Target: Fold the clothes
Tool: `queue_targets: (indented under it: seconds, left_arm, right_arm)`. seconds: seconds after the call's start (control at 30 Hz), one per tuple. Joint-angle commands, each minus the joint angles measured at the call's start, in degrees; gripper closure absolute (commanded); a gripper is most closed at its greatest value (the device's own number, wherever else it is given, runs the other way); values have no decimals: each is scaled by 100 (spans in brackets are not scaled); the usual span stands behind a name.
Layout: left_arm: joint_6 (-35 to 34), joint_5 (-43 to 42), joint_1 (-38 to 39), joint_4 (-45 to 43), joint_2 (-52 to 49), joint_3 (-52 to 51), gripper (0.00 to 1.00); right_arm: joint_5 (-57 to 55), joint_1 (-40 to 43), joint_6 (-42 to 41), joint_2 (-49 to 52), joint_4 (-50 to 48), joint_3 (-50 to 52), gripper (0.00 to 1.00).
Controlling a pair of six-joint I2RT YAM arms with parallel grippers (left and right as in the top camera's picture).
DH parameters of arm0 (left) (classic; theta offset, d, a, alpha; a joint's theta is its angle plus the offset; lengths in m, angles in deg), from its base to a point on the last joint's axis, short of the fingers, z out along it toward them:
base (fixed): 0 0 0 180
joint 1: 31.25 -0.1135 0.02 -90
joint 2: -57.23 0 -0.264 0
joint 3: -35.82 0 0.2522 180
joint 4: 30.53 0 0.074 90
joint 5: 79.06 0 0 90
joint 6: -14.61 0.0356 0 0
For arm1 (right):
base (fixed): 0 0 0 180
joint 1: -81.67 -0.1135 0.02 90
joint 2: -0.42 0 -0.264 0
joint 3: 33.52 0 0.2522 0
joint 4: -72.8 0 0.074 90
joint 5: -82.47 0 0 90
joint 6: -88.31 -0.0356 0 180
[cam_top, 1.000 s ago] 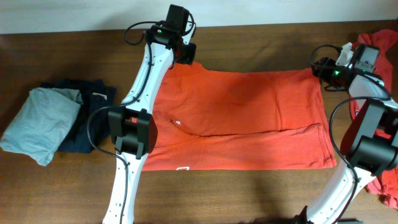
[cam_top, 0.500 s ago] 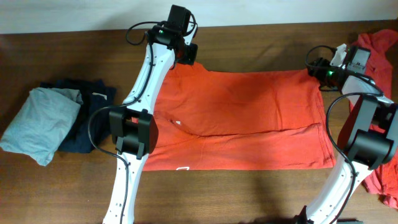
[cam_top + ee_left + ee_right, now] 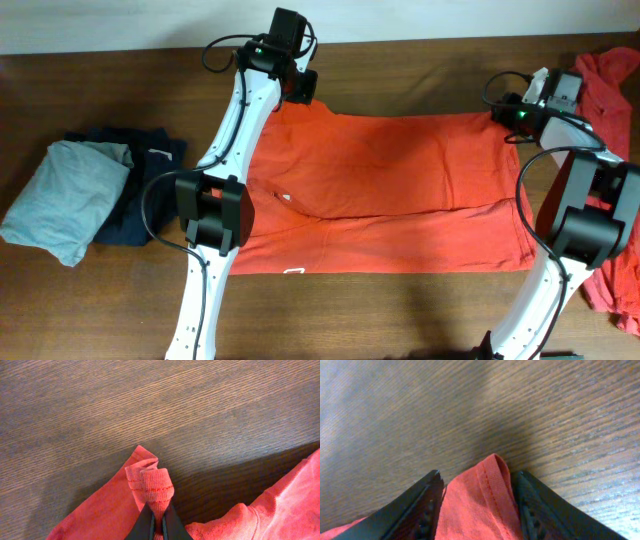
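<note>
An orange-red T-shirt (image 3: 400, 190) lies spread flat across the table, its near part folded up, with small white print at its left. My left gripper (image 3: 300, 92) is at the shirt's far left corner and is shut on a bunched fold of the fabric (image 3: 152, 485), as the left wrist view (image 3: 156, 522) shows. My right gripper (image 3: 505, 113) is at the far right corner. In the right wrist view its jaws (image 3: 477, 477) are open, with the shirt's hemmed corner (image 3: 485, 495) lying between them on the wood.
A light-grey folded garment (image 3: 62, 195) lies on a dark navy one (image 3: 150, 170) at the left. More orange-red cloth (image 3: 612, 70) (image 3: 612, 295) lies heaped at the right edge, running down behind the right arm.
The right wrist has shifted slightly left and down at the shirt's far right corner. The left arm and the shirt have not visibly moved.
</note>
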Motion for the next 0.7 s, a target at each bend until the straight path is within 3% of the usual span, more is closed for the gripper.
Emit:
queue_targets:
  seconds: [0.0,0.1,0.2,0.43,0.67]
  left_arm:
    - [66,42,33,-15,-35,153,100]
    - [68,42,33,-13,-35,155,100]
    - [68,42,33,-13,-35,153,100]
    - [68,44,33,-9,-35,153,100]
    - [70,46,33,70,-33,155,100]
  right_arm:
    - [-531,-125,-50,203,260,59,53]
    - [-588,-129,-50,203,306,59,60]
    - [-586,-129,-52,203,304,59,79]
    - [-588,-109,-52,155,365,52,96]
    - [-586,-44,-35,-310,426,52,96]
